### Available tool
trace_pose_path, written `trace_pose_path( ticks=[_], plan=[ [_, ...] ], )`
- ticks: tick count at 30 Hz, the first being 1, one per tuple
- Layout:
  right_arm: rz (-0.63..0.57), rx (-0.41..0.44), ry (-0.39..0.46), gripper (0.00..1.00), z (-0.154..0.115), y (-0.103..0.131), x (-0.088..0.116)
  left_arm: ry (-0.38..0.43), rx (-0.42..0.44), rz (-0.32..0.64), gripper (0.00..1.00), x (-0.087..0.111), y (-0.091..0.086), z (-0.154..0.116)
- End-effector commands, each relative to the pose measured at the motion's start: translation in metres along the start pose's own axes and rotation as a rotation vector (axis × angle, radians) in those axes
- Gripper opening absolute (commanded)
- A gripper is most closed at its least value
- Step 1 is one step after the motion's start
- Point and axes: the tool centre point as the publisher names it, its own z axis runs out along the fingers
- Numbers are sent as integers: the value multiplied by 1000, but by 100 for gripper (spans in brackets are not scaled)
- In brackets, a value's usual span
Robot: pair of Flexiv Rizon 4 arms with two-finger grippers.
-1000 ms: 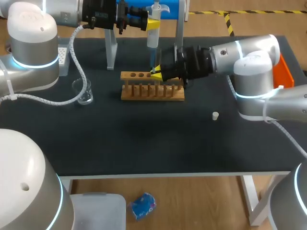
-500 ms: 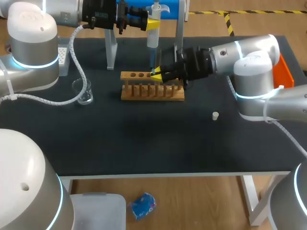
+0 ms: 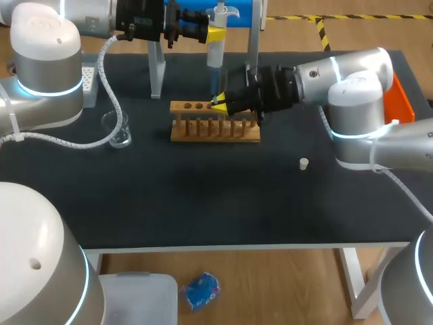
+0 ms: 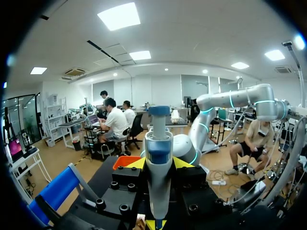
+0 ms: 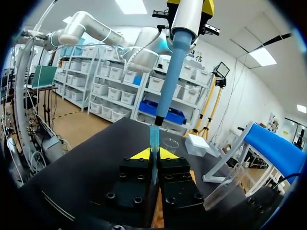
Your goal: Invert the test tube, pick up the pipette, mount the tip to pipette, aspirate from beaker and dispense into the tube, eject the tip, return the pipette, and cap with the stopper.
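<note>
Left end effector [image 3: 215, 34] hangs over the far edge of the dark surface [image 3: 203, 203], above the wooden rack [image 3: 215, 130] that stands near the middle of that edge, and is clamped on the upright pipette [image 3: 215, 54]. Toward the left edge sits the clear beaker [image 3: 118, 128]. Right end effector [image 3: 220, 103], just over the rack, is closed narrow on a thin blue tip [image 5: 153, 139] at the pipette's lower end, and the small white stopper [image 3: 304, 163] lies toward the right edge, well apart from the rack.
</note>
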Motion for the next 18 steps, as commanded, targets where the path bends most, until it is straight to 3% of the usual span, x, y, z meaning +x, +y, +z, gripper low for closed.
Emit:
trace_pose_path(
  ticks=[1,18],
  plan=[
    [-2,-6,0,0,-1,2,0,2,-2,-1,0,-1,0,0],
    [5,15,1,0,0,-6,-5,2,-2,-1,0,-1,0,0]
  ],
)
